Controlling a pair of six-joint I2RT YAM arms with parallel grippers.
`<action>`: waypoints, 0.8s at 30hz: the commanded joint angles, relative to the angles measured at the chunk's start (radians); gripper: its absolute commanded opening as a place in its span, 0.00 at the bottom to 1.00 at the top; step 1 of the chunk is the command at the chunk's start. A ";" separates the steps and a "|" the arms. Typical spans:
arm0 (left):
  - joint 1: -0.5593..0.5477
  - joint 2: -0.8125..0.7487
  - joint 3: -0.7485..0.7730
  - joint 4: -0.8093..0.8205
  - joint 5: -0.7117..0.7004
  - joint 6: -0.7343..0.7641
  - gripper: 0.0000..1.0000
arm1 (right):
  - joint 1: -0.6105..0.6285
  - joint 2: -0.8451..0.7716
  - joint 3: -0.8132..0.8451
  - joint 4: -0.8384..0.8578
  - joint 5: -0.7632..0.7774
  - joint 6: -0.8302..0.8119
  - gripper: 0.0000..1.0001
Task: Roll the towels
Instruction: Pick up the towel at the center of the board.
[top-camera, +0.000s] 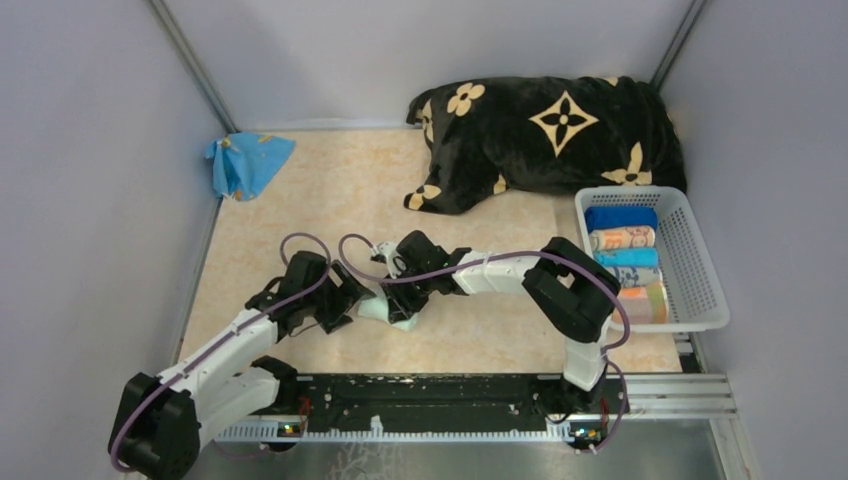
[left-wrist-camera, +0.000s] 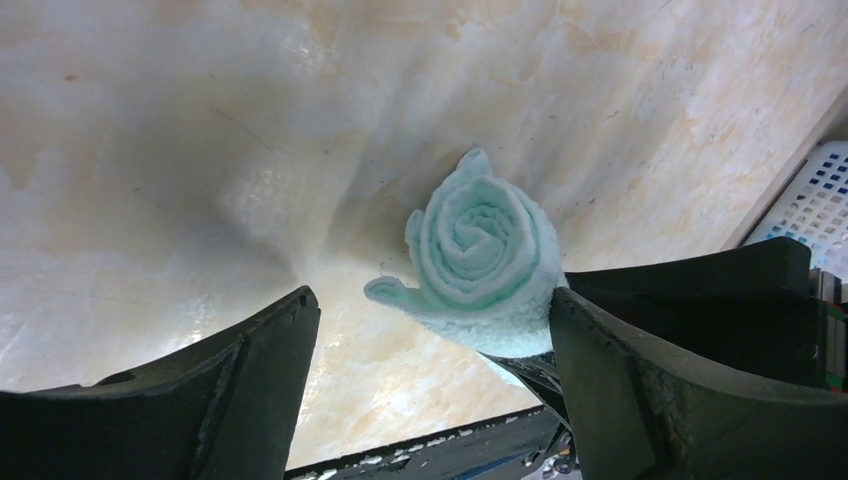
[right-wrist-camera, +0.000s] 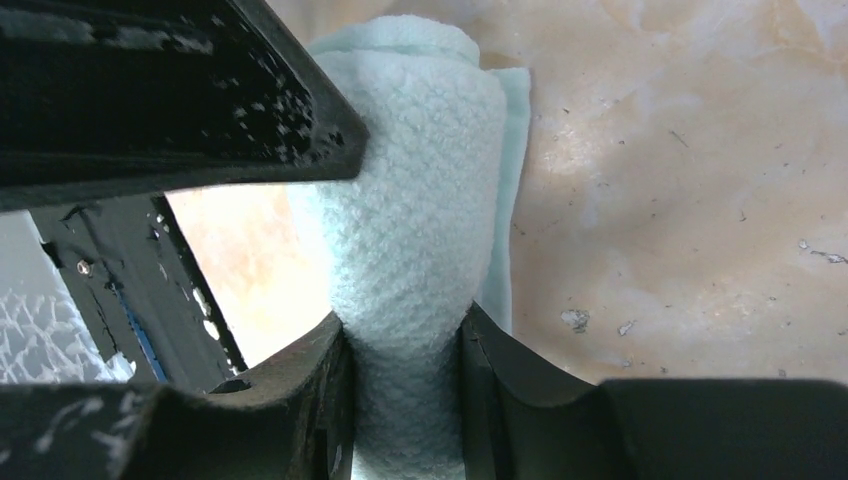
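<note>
A mint green towel (top-camera: 377, 309), rolled into a tight cylinder, is held just above the beige tabletop in front of the arms. My right gripper (top-camera: 397, 300) is shut on it; in the right wrist view the roll (right-wrist-camera: 410, 230) is pinched between the two fingers of that gripper (right-wrist-camera: 405, 380). My left gripper (top-camera: 345, 300) is open at the roll's left end. In the left wrist view the spiral end (left-wrist-camera: 485, 260) faces the camera between the fingers of the left gripper (left-wrist-camera: 430, 350) and touches the right finger (left-wrist-camera: 620, 370).
A white basket (top-camera: 700, 262) at the right holds several rolled towels (top-camera: 622, 238). A blue cloth (top-camera: 248, 160) lies crumpled in the back left corner. The big black flower blanket (top-camera: 550, 125) lies at the back. A black rail (top-camera: 430, 395) runs along the near edge.
</note>
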 joint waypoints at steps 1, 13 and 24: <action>0.027 -0.049 0.064 -0.097 -0.081 0.029 0.90 | 0.014 -0.019 -0.040 -0.100 0.072 0.010 0.06; 0.040 -0.056 0.413 -0.281 -0.367 0.353 0.98 | -0.071 -0.423 0.024 -0.409 0.481 -0.037 0.00; 0.041 -0.104 0.571 -0.213 -0.486 0.700 1.00 | -0.464 -0.663 0.117 -0.710 0.959 -0.129 0.00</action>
